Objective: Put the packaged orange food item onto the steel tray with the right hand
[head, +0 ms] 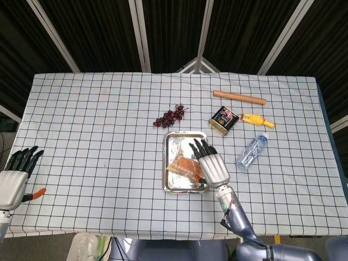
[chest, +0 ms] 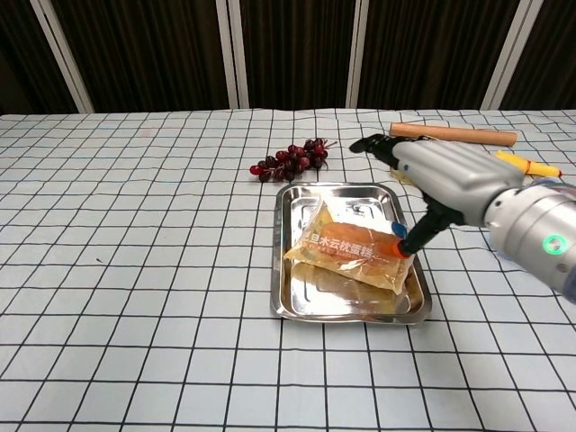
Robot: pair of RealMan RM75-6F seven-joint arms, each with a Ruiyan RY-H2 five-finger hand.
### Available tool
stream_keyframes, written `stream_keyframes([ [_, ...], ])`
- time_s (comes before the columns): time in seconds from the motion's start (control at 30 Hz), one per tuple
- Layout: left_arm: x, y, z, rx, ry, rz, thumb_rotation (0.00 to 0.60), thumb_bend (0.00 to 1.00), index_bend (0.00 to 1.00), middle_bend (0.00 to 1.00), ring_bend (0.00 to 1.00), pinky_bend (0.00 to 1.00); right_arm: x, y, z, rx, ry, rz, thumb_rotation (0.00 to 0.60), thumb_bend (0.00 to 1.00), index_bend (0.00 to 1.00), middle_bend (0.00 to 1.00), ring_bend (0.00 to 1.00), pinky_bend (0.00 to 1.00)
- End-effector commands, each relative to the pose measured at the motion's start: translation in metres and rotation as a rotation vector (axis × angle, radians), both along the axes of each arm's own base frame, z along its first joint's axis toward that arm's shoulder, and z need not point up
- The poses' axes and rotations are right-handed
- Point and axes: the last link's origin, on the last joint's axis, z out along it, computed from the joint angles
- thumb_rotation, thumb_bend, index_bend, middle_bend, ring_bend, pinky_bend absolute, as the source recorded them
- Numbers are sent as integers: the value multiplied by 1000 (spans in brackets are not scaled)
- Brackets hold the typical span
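The packaged orange food item (chest: 346,247) lies flat inside the steel tray (chest: 351,202) at the table's middle; in the head view the package (head: 182,166) fills the tray's (head: 182,142) lower half. My right hand (chest: 450,180) hovers over the tray's right side with its fingers stretched out and apart. Only its orange thumb tip meets the package's right edge. From the head camera, the right hand (head: 212,167) covers the tray's right rim. My left hand (head: 16,176) hangs off the table's left edge, fingers spread, holding nothing.
Dark grapes (chest: 292,160) lie just behind the tray. Behind and to the right are a food can (head: 223,119), a wooden rolling pin (head: 239,97) and a yellow rubber chicken (head: 257,119). A water bottle (head: 252,151) lies right of the tray.
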Motion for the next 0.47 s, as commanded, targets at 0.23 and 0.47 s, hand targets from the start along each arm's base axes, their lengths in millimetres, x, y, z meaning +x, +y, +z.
stream_keyframes([
  [0.23,3,-4,-3,-9,13,-14,600,52,0,0,0,36,-101,73,103,-204,75,-89,600,249,0,0,0,0],
  [0.47,9,-7,-12,-23,36,-39,600,53,0,0,0,36,-174,109,153,-345,192,-229,600,250,0,0,0,0],
])
